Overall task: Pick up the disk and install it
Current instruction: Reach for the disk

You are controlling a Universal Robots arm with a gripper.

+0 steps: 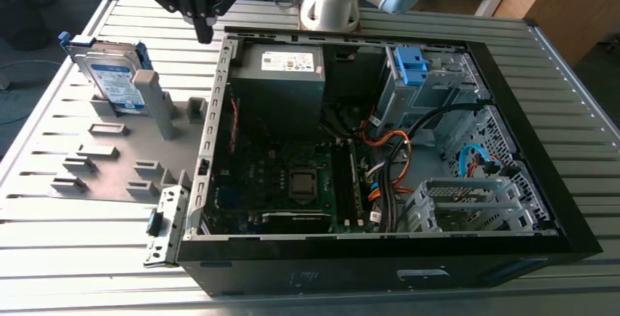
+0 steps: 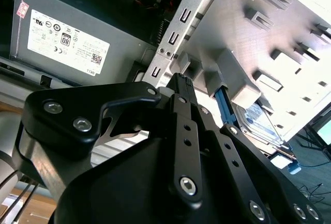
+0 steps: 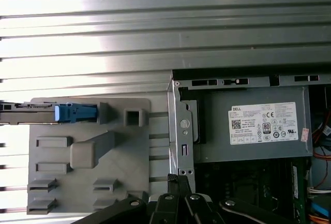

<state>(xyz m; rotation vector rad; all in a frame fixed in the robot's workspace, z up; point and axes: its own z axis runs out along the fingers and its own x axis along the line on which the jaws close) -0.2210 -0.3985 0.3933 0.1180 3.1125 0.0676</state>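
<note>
Hovering just outside the PC case (image 1: 388,250), at the corner nearest the PSU (image 1: 281,83), is the gripper (image 1: 203,34). Fingers pressed together, tips meeting, nothing between them. Tips point down, clear of the case rim; no contact seen. Case lies on its side, panel off, on a slatted metal table (image 1: 87,236). Disk (image 1: 112,76) is outside the case, off the long wall that the gripper hangs beside. It stands on edge in a grey fixture plate (image 1: 107,178) that sits just beside that wall. White-and-blue label faces the exterior camera, blue rails along its edges. A tall grey post (image 1: 147,91) rises from the plate btwn disk and case wall; can't tell if post and disk touch. Gripper and disk are apart. In the first wrist view the disk reads edge-on as a thin strip w/ a blue rail end, farther from the case than the post. Inside the case: PSU w/ white sticker in the corner under the gripper's side. A bare blue bracket (image 1: 409,63) sits in the bay at the far wall from the disk. Motherboard (image 1: 290,178) on the floor, mid-case. Orange cables (image 1: 388,142) run btwn board and bay. Silver drive cage (image 1: 465,203) sits at the corner diagonally opposite the PSU.
</note>
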